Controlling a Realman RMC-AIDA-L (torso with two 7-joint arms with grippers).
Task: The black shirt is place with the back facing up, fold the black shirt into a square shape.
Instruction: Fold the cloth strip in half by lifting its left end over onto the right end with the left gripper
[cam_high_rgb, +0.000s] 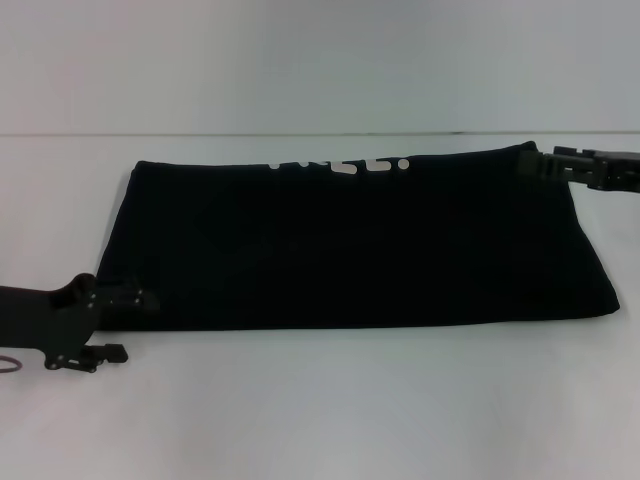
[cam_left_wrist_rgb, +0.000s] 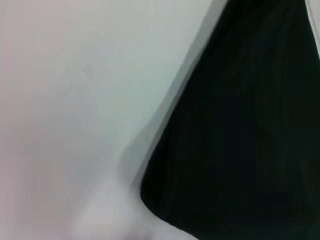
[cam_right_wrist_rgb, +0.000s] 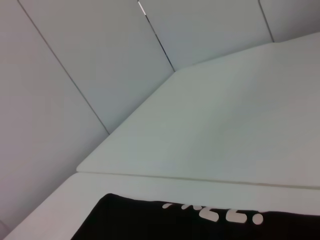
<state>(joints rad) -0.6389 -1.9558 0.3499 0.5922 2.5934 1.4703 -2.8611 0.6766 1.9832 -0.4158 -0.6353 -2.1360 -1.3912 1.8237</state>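
Observation:
The black shirt (cam_high_rgb: 350, 240) lies flat on the white table (cam_high_rgb: 330, 410) as a wide folded rectangle. Bits of white lettering (cam_high_rgb: 345, 166) peek out along its far edge. My left gripper (cam_high_rgb: 125, 305) sits at the shirt's near left corner, touching the cloth. My right gripper (cam_high_rgb: 550, 160) reaches in at the far right corner, well above the fabric. In the left wrist view, a rounded edge of the black shirt (cam_left_wrist_rgb: 240, 140) lies on the table. The right wrist view looks along the far edge of the black shirt (cam_right_wrist_rgb: 125, 222) and its lettering (cam_right_wrist_rgb: 220, 212).
A pale wall (cam_high_rgb: 320, 60) rises behind the table's far edge. In the right wrist view a seam (cam_right_wrist_rgb: 200, 177) runs between two tabletop sections, with wall panels (cam_right_wrist_rgb: 75, 65) beyond. White tabletop stretches in front of the shirt.

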